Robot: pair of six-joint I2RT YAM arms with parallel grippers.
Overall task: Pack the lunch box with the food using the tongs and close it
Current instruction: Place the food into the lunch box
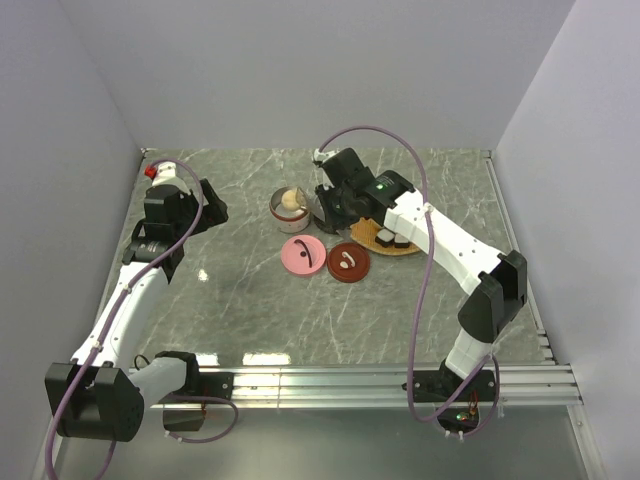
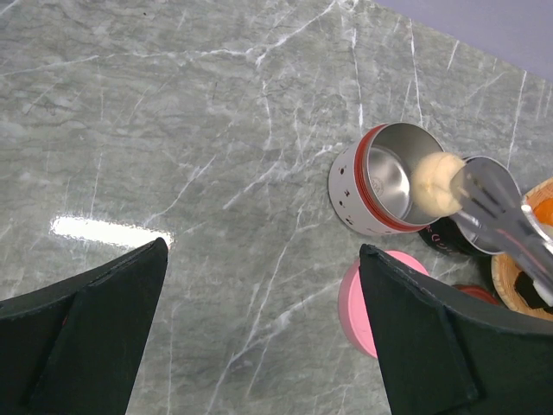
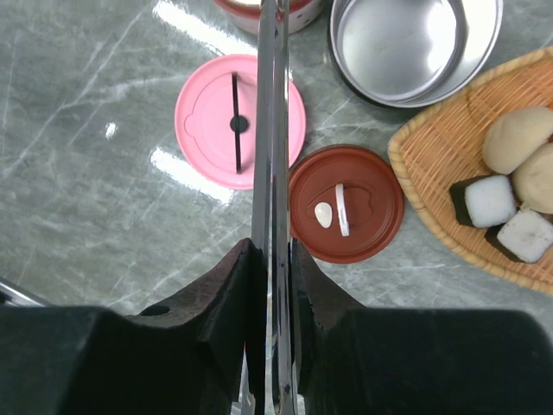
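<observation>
We pinch a cream ball [image 2: 436, 183] at the lunch box [image 2: 356, 192].
Our right gripper [image 3: 275, 259] squeezes the tongs [image 3: 271, 130] shut. Past the pink lid [image 3: 207, 95] and brown lid [image 3: 371, 225], their tips hold the cream ball at the lunch box's open mouth. More food [image 3: 490, 201] sits on the woven tray [image 3: 423, 173]. Our left gripper [image 2: 263, 259] hangs wide open, empty.

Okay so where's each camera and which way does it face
Top external: high behind the bases, looking down on the table; both arms show.
Left wrist: on the left arm, facing down at tin and ball; open fingers show.
Right wrist: on the right arm, looking down along the tongs its fingers clamp.
Shared: tongs, pink lid.
</observation>
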